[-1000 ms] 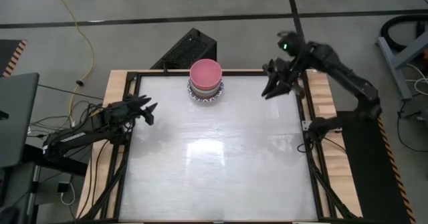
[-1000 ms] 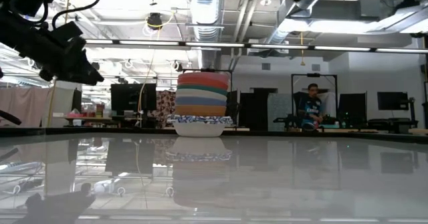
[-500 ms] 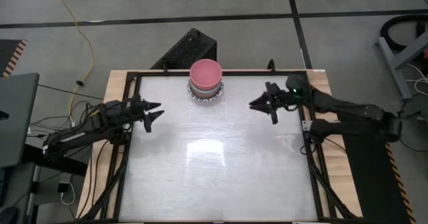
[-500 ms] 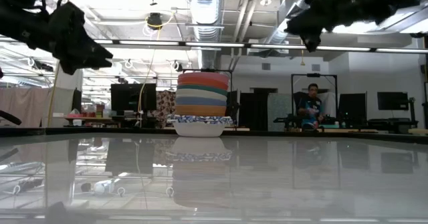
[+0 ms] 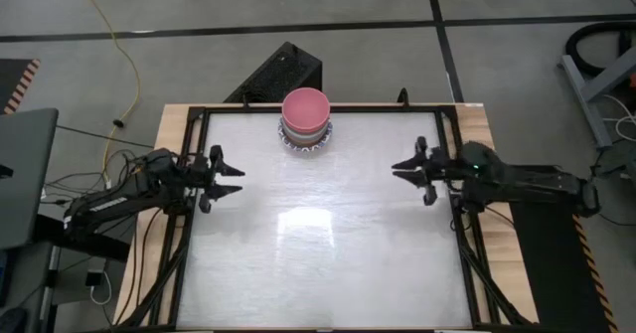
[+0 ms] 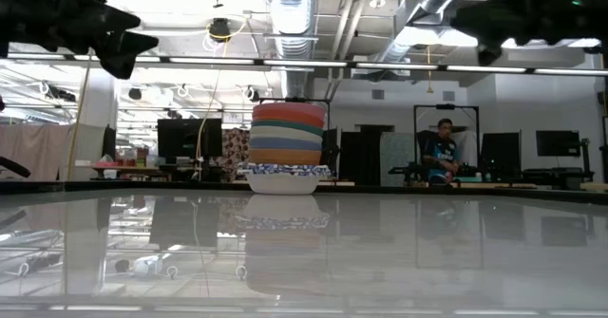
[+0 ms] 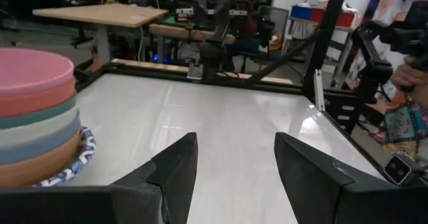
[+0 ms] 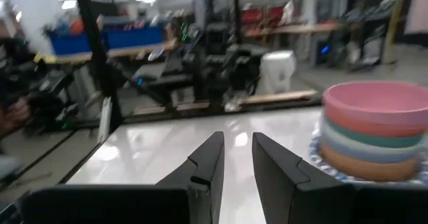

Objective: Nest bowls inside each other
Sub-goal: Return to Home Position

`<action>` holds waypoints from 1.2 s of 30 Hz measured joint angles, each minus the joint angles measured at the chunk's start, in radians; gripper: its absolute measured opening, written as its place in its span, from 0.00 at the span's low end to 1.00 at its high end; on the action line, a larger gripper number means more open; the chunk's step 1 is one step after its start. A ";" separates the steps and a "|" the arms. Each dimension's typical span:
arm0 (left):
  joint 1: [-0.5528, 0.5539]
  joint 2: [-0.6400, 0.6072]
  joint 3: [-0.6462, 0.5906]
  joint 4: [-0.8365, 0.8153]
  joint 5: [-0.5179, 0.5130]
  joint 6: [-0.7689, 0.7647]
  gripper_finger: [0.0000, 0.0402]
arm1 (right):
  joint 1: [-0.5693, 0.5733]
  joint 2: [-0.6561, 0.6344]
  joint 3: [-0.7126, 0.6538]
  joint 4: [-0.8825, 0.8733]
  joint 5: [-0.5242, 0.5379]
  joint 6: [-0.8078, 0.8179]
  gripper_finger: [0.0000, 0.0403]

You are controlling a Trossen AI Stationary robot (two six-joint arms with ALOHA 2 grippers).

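the stack of bowls (image 5: 305,124) sits at the middle of the table's (image 5: 318,263) far edge, with the pink bowl (image 5: 305,106) on top and a blue-patterned bowl (image 6: 283,177) at the bottom. from the low view the layers look level and seated in one another, so you can judge the nesting itself done; what is left is only taking the arms clear.

the left tool (image 5: 231,174) hangs over the table's left edge and the right tool (image 5: 405,165) over its right edge, each pointing inward across the table toward the other. both are released and carry nothing: the left wrist view shows its fingers (image 7: 175,164) spread wide, the right wrist view shows its fingers (image 8: 210,160) parted by a narrower gap.

the relation that matters to you: the stack lies between the two tools and farther toward the far edge than either, well apart from both and about equally so (neither arm is clearly the nearer). any retreat that draws each arm outward or toward the near edge moves away from the stack, so the risk of brushing it seems low.
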State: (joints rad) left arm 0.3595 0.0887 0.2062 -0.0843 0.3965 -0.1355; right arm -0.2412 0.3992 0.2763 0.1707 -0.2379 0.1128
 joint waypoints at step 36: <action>-0.035 -0.013 -0.195 0.240 -0.089 0.062 0.47 | 0.158 -0.359 -0.270 -0.145 0.263 -0.013 0.25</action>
State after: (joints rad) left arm 0.3241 0.0757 0.0109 0.1558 0.3078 -0.0733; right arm -0.0829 0.0406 0.0067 0.0258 0.0254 0.1000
